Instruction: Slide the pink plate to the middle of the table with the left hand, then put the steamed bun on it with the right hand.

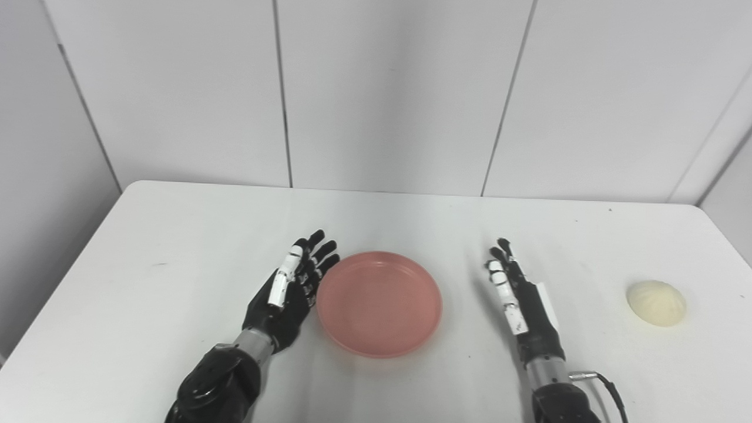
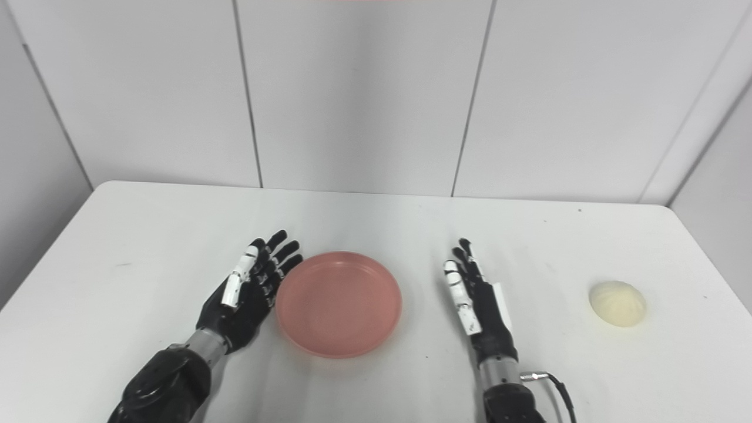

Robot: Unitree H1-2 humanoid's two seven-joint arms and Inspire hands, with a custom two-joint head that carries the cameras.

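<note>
The pink plate (image 1: 379, 302) lies flat near the middle of the white table (image 1: 176, 235), with nothing on it. My left hand (image 1: 292, 291) is open, fingers straight, its palm side against the plate's left rim. My right hand (image 1: 520, 299) stands open on edge to the right of the plate, a gap apart from it, holding nothing. The steamed bun (image 1: 656, 302), pale cream and domed, rests on the table far to the right, well clear of the right hand.
White wall panels (image 1: 388, 88) rise behind the table's far edge. The table's right edge runs close to the bun. A cable (image 1: 611, 390) leaves the right wrist at the bottom.
</note>
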